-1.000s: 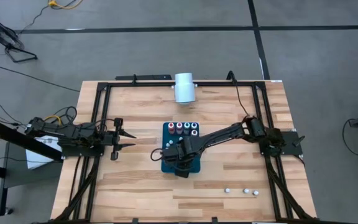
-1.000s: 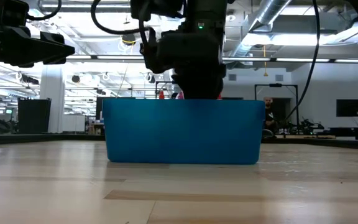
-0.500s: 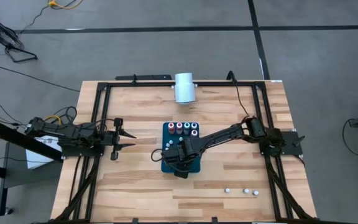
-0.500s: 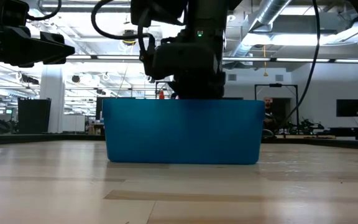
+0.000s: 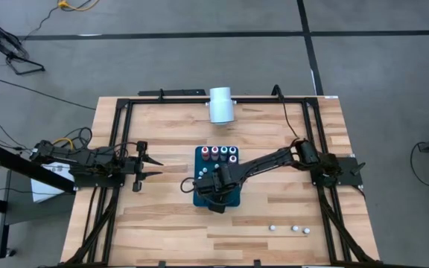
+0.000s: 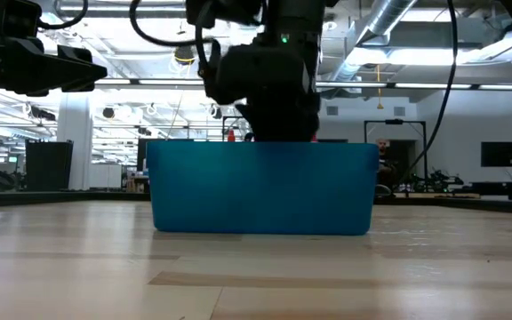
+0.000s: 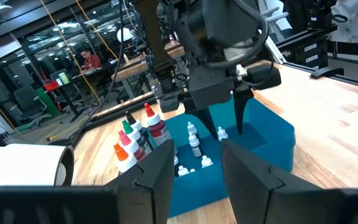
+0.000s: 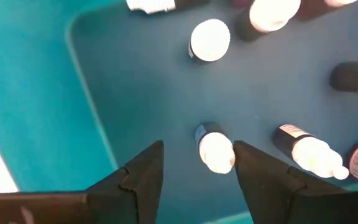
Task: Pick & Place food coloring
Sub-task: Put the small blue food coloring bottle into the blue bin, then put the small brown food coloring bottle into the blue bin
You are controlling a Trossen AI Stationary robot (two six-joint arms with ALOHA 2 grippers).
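A dark teal tray (image 5: 233, 199) sits mid-table. A row of taller food coloring bottles (image 5: 222, 155) with red, green and dark bodies stands at its far end, and small whitish ones (image 7: 194, 146) stand on its floor. My right gripper (image 8: 198, 146) points down into the tray and is open. One small white-capped bottle (image 8: 215, 151) stands upright on the tray floor between its fingers, nearer one of them; I see no touch. In the low view the tray wall (image 6: 260, 187) hides the fingertips. My left gripper (image 5: 149, 165) waits open over the table's left side.
A large white cylinder (image 5: 220, 104) lies at the table's far edge. Three tiny whitish bottles (image 5: 289, 228) stand loose on the wood near the front right. Black frame rails (image 5: 118, 149) run along the left and right sides. Bare wood lies around the tray.
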